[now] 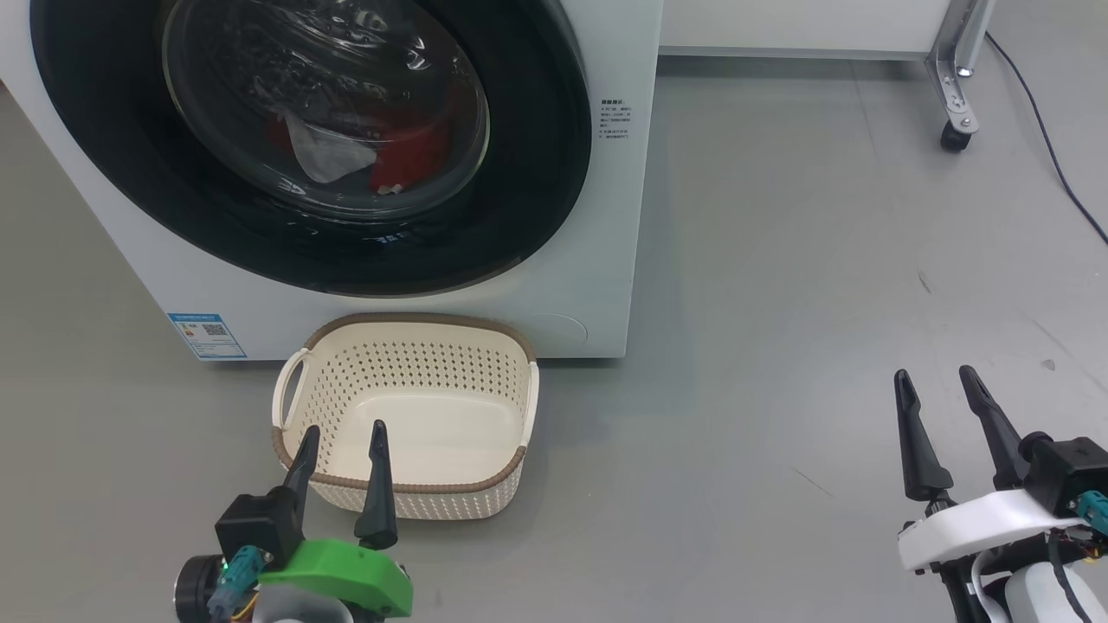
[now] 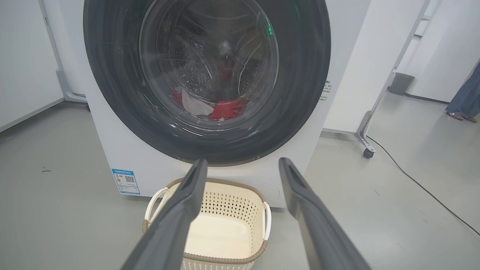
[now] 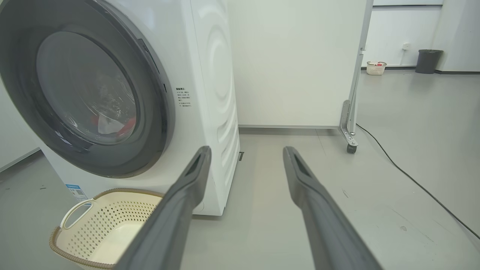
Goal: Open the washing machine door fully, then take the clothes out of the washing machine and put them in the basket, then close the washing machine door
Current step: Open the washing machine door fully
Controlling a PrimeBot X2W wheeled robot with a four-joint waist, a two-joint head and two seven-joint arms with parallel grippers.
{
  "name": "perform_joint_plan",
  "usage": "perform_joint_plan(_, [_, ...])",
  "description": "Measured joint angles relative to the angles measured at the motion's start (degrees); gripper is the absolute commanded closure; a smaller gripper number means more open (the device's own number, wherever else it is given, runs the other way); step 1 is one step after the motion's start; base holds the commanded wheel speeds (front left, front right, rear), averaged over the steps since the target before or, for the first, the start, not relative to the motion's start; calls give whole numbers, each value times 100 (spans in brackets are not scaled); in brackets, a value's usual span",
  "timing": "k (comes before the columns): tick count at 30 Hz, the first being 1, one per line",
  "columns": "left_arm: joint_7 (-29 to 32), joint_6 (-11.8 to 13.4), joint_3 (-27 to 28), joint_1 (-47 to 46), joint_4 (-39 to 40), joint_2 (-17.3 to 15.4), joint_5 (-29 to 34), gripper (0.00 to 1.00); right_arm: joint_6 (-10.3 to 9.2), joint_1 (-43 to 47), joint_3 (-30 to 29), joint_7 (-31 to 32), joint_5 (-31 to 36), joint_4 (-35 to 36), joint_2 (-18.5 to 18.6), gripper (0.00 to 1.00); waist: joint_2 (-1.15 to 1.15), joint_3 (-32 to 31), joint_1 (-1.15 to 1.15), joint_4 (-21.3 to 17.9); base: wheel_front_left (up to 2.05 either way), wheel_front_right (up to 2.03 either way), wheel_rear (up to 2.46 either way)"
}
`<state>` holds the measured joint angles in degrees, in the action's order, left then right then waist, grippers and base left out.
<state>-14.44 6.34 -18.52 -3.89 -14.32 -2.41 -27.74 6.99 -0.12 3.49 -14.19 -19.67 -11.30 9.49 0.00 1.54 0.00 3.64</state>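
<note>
Head view: the washing machine door (image 1: 312, 238) sits shut against the washing machine (image 1: 606, 260) across the upper left of the frame. Through its glass the clothes (image 1: 407, 156), red with a pale patch, lie low in the drum. Just below, at lower centre, the empty basket (image 1: 415, 322) stands on the grey floor (image 1: 779, 346), close against the machine's base. At the lower left, the left tool (image 1: 344, 427) has its 2 dark fingers spread apart, tips overlapping the basket's near rim, holding nothing. At the lower right, the right tool (image 1: 935, 372) is likewise spread and empty, well apart from the basket.
</note>
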Motion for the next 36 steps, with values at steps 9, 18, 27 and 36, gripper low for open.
perform_joint_plan(9, [0, 45, -57, -9, 3, 0, -10, 0, 0, -58, -18, 0, -71, 5, 2, 100, 0, 27, 0, 14, 0, 0, 0])
perform_joint_plan(18, [0, 46, -327, -204, 129, 0, -135, 0, 0, -174, -48, 41, -1933, -19, -288, 100, 0, 278, 0, 119, 0, 0, 0])
perform_joint_plan(27, [0, 46, -614, -412, 344, -1, -223, 0, -1, -813, -365, 1155, -4408, 143, -318, 100, 0, 669, 0, 360, 0, 0, 0])
perform_joint_plan(36, [0, 47, -762, -623, 612, 1, -261, 0, -1, -1915, -899, 2494, -5753, 298, 316, 100, 0, 1272, 0, 727, 0, 0, 0])
